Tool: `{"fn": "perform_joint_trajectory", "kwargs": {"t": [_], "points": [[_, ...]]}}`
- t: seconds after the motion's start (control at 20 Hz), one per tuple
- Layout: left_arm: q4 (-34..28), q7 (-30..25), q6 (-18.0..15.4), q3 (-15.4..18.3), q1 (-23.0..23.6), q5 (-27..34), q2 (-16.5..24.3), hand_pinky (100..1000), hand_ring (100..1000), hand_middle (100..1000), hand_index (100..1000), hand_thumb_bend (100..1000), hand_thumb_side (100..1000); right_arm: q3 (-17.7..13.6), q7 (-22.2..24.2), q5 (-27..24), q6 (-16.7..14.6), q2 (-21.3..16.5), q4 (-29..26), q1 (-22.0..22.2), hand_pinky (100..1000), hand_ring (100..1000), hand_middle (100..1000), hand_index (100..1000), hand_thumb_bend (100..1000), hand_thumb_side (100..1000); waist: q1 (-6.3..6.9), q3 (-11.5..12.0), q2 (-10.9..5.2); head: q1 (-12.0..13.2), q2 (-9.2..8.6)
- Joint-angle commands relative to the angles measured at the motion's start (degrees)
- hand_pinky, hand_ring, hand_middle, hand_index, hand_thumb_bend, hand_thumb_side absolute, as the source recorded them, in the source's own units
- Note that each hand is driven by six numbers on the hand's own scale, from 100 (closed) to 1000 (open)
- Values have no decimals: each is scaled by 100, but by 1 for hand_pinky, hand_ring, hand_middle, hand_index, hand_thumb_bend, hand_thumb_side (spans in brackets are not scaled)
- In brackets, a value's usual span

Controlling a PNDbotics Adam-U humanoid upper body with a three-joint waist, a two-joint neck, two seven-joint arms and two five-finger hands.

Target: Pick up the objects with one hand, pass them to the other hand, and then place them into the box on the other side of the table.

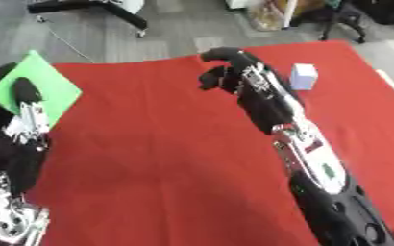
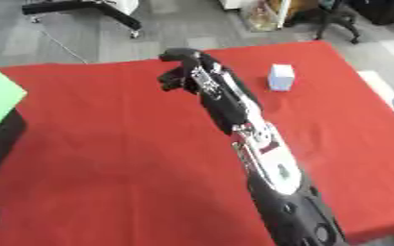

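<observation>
While the right hand hangs over the far middle of the red cloth, its fingers are nearly wide open with nothing in them. White box stands upright on the cloth just right of that arm, not touching it. Left hand holds the green box up in its fingers at the left edge.

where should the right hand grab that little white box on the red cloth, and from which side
Probably across its upright side faces, coming down from above. The white box stands upright and alone on the red cloth, with bare cloth all round it, so fingers can drop either side. The right hand, nearly wide open and holding nothing, hangs just to the box's left.
</observation>
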Motion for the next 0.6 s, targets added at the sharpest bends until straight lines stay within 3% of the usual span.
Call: {"fn": "perform_joint_trajectory", "kwargs": {"t": [0.05,0.15,0.25,0.3,0.35,0.45,0.6], "points": [[-130,-238,408,420,103,-383,468,499,409,443,707,100,667,-210,-194,370,-72,-20,94,-7,675,657,767,777,100,634,65,8,-42,378,-55],[-130,-679,918,744,334,-768,832,511,418,451,707,100,577,-310,-331,543,-106,-16,203,42,675,654,767,776,100,639,117,10,-67,695,-41],[-127,-1121,1450,1041,550,-1201,1138,515,419,452,703,100,475,-377,-435,655,-142,-16,286,76,674,653,765,775,100,644,157,12,-83,858,-44],[-120,-1360,1727,1168,655,-1406,1284,517,420,453,703,100,421,-406,-477,693,-156,-16,322,92,674,652,764,774,100,647,173,12,-90,893,-53],[-91,-1621,1986,1274,742,-1605,1422,524,423,456,703,100,305,-432,-514,729,-167,-17,356,105,674,650,761,773,100,652,187,10,-96,906,-66],[84,-2170,2397,1444,839,-2005,1675,528,422,456,700,100,196,-467,-572,773,-187,-14,412,126,673,647,758,772,100,656,204,5,-109,892,-96],[606,-2856,2751,1624,795,-2552,1998,543,429,465,702,100,123,-482,-608,814,-206,-15,474,153,673,644,754,769,100,659,213,-13,-129,829,-157]]}}
